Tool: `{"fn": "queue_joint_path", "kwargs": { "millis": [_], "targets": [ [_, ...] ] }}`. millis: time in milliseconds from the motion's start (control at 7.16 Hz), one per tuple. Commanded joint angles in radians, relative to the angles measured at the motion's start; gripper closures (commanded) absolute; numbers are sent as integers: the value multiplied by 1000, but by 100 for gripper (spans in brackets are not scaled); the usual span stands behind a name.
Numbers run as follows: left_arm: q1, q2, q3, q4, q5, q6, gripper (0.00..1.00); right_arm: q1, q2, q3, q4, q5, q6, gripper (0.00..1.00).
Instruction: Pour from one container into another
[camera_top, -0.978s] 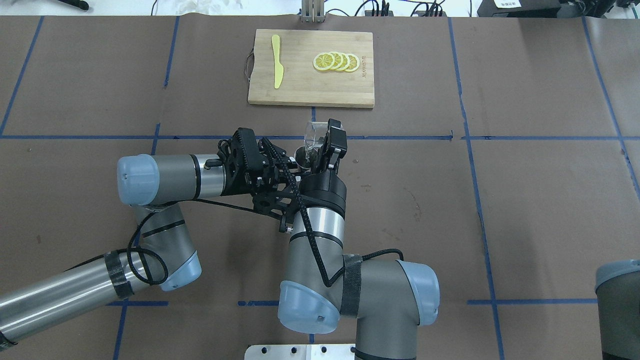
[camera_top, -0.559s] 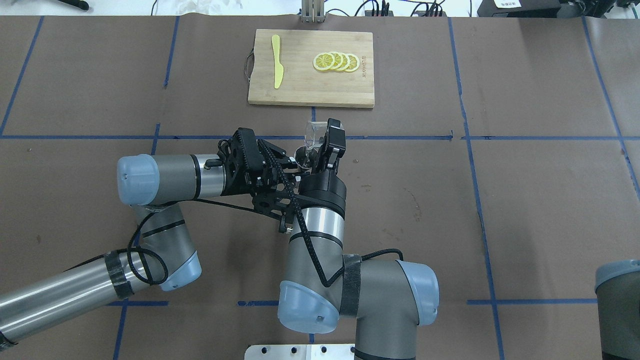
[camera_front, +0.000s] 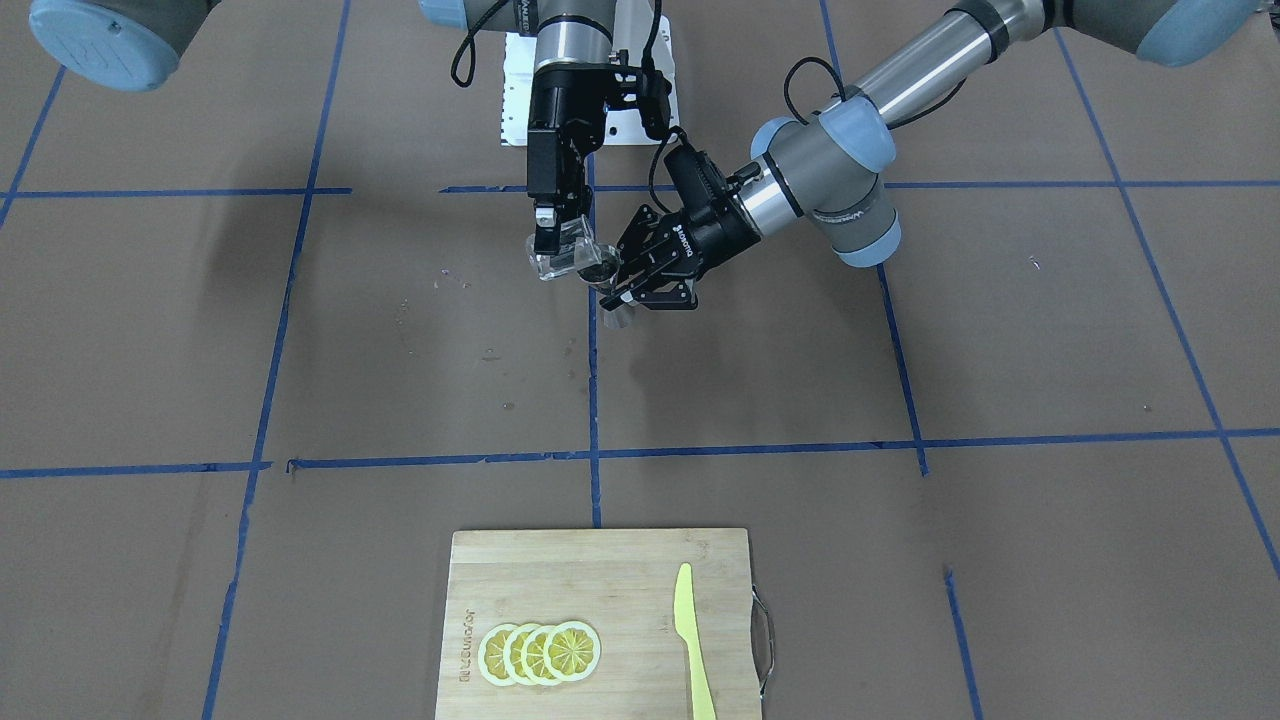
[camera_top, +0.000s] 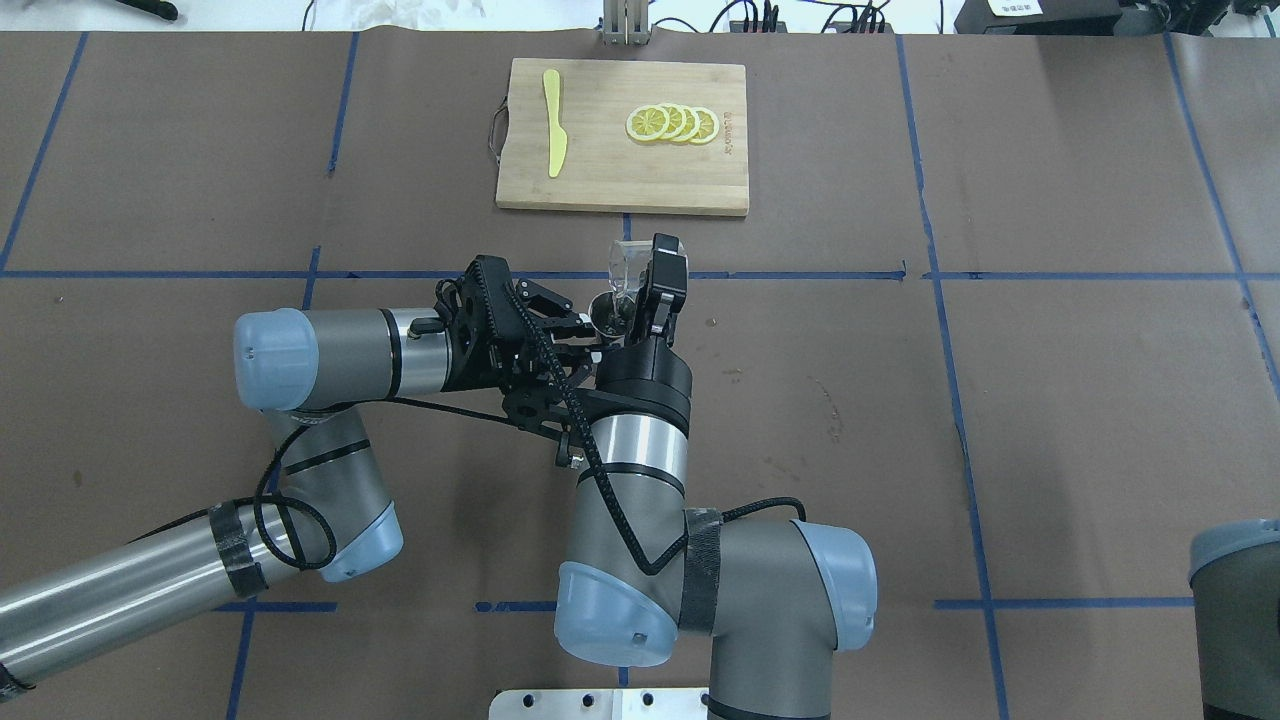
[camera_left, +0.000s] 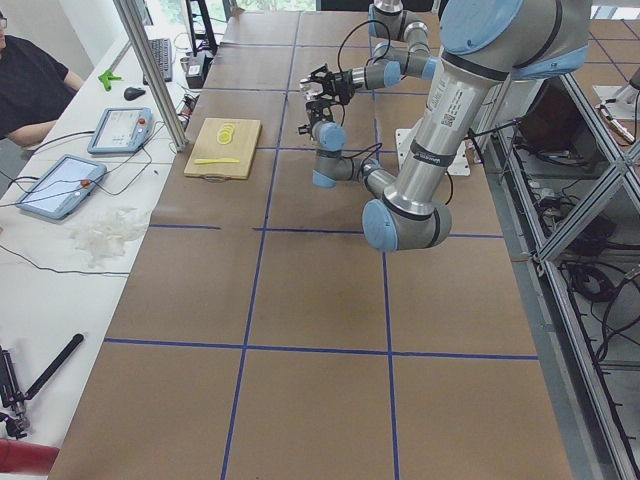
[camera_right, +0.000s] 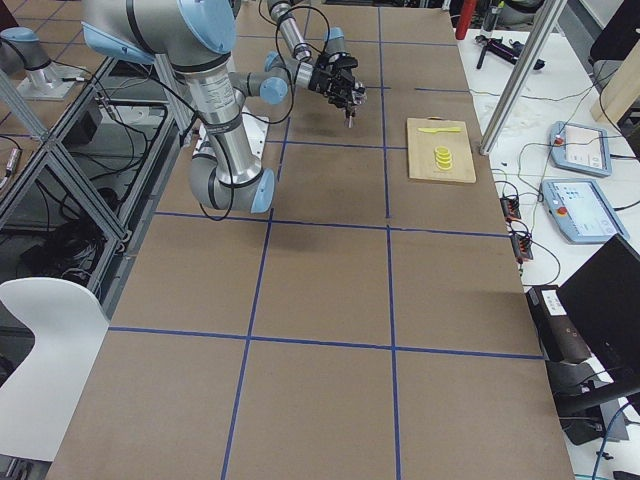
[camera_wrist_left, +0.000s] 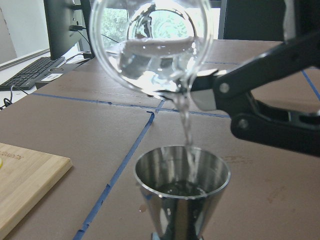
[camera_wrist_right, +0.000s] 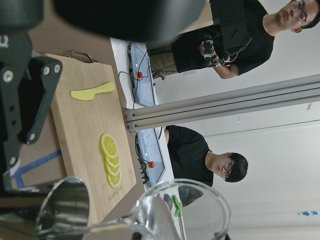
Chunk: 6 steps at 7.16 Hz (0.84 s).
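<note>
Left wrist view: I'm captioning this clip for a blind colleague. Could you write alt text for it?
A tilted clear glass measuring cup pours a thin stream of clear liquid into the top of a shiny steel conical jigger below it. Behind lie brown table paper with blue tape lines and a wooden board's corner.

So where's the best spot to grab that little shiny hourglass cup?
At its narrow waist, from the side. The jigger is upright, mouth up, and water from the tilted glass cup is falling into it, so the top must stay clear. The cones flaring above and below the waist should stop it slipping. The left gripper seems to hold it about there.
</note>
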Motion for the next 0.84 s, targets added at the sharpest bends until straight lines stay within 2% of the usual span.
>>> {"fn": "queue_joint_path", "kwargs": {
  "millis": [0, 699],
  "targets": [
    [0, 0, 0, 0, 0, 0, 100, 0, 0, 0, -1, -2, -14, 100],
    [0, 0, 0, -2, 0, 1, 100, 2, 0, -2, -1, -14, -66, 100]
  ]
}}
